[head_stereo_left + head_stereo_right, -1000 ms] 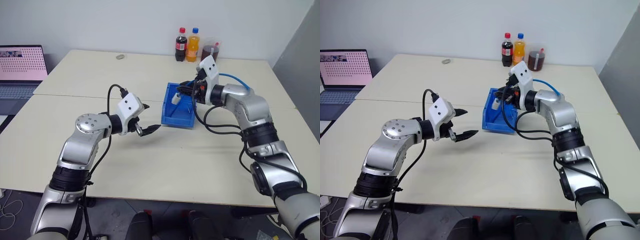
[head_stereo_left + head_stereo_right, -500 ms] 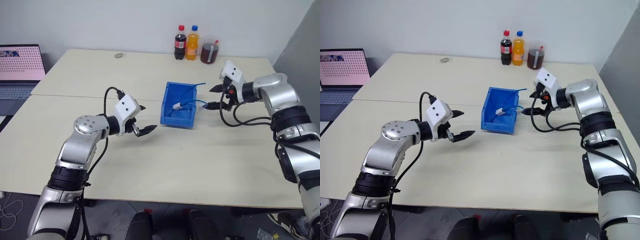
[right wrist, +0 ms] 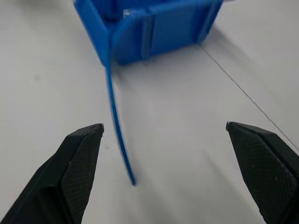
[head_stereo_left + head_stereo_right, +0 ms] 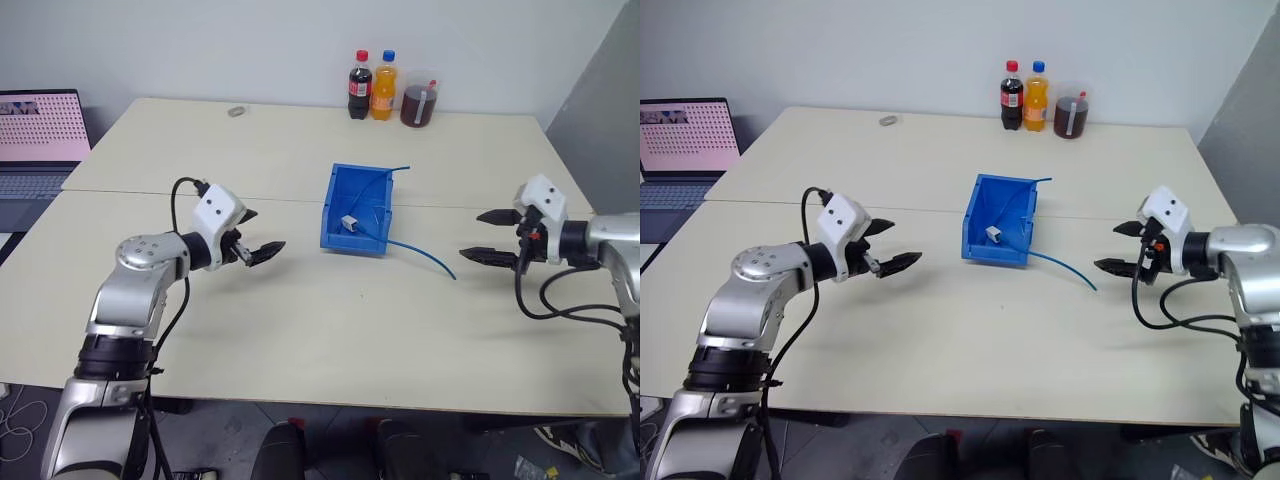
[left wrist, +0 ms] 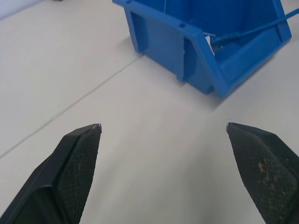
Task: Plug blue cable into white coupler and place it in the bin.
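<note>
The bin (image 4: 362, 235), bright blue, stands in the middle of the table. Inside it lies the white coupler (image 4: 349, 222). The blue cable (image 4: 425, 258) leads from the coupler over the bin's right rim and trails onto the table toward my right side. My left gripper (image 4: 262, 231) hovers open to the left of the bin, apart from it, with nothing between its fingers. Well to the right of the bin my right gripper (image 4: 472, 234) also stands open and empty, just past the cable's loose end. The right wrist view has the cable (image 3: 117, 135) running out from the bin (image 3: 149, 28).
Two soda bottles (image 4: 373, 86) and a cup of dark drink (image 4: 417, 103) stand at the table's far edge. A laptop (image 4: 38, 140) sits at the far left. A small round object (image 4: 238, 112) lies at the back. A thin blue wire (image 4: 396, 172) pokes over the bin's far corner.
My right gripper has opened, let go over the bin and pulled far back to the right. The coupler now lies in the bin, with the cable trailing out onto the table. My left gripper has drifted left.
</note>
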